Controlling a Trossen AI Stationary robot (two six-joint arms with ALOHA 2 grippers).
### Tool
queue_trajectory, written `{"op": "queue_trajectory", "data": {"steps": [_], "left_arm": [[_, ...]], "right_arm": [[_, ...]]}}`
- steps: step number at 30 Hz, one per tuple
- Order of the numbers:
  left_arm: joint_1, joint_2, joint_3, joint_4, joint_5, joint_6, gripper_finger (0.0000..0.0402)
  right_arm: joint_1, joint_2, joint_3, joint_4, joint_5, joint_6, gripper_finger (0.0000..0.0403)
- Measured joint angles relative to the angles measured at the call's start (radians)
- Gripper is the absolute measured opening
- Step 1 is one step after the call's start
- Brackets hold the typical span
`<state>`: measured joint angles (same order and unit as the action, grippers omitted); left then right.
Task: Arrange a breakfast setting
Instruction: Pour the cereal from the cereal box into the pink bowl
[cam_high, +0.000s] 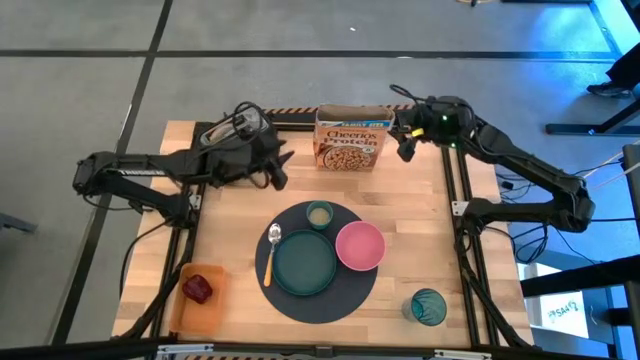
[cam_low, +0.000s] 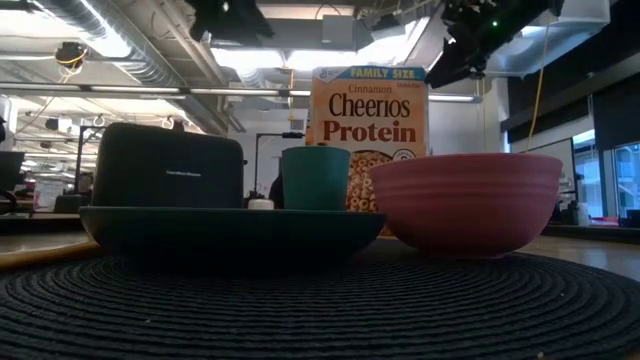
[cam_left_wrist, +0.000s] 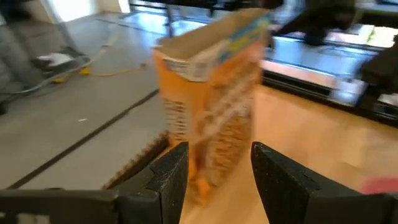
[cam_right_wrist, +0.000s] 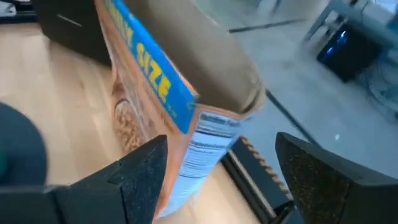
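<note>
Cardboard cereal box between (untouched) fingers

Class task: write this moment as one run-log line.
left gripper: open, left of cereal box | right gripper: open, at box's right | bowl, plate: on mat

Woven ribbed mat, wooden table

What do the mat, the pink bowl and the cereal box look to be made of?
Mat: dark woven or braided fibre, going by its concentric ribbed rings; matte. Pink bowl: smooth, thick-walled, faint horizontal bands, low sheen; plastic or glazed ceramic, I can't say which. Cereal box: printed paperboard, with plain brown inner flaps showing at its open top.
</note>
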<state>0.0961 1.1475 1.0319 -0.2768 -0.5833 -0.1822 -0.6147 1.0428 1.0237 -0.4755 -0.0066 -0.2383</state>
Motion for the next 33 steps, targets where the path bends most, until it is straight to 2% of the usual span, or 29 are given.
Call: {"op": "queue_trajectory", "data": {"steps": [2, 6, 11, 18, 23, 30, 33], "left_arm": [[0.068, 0.02, -0.001, -0.012, 0.05, 0.008, 0.0173], [0.232, 0.074, -0.001, -0.007, 0.265, 0.062, 0.0196], [0.378, 0.167, -0.001, 0.005, 0.429, 0.218, 0.0251], [0.479, 0.356, -0.001, 0.183, 0.749, 0.375, 0.0318], [0.502, 0.481, -0.001, 0.294, 0.78, 0.402, 0.0335], [0.529, 0.602, -0.001, 0.381, 0.815, 0.402, 0.033], [0.529, 0.64, -0.001, 0.45, 0.876, 0.402, 0.0328]], "right_arm": [[-0.008, -0.004, 0.0, -0.012, -0.006, 0.004, 0.0289], [-0.008, -0.03, 0.0, -0.037, -0.008, 0.007, 0.0289], [-0.03, -0.052, 0.0, -0.12, -0.015, 0.024, 0.0289], [-0.034, -0.074, 0.0, -0.197, -0.021, 0.115, 0.0289], [-0.034, -0.098, 0.0, -0.203, -0.039, 0.186, 0.0289], [-0.034, -0.126, 0.0, -0.208, -0.039, 0.274, 0.0289], [-0.034, -0.129, 0.0, -0.215, -0.047, 0.309, 0.0289]]}}
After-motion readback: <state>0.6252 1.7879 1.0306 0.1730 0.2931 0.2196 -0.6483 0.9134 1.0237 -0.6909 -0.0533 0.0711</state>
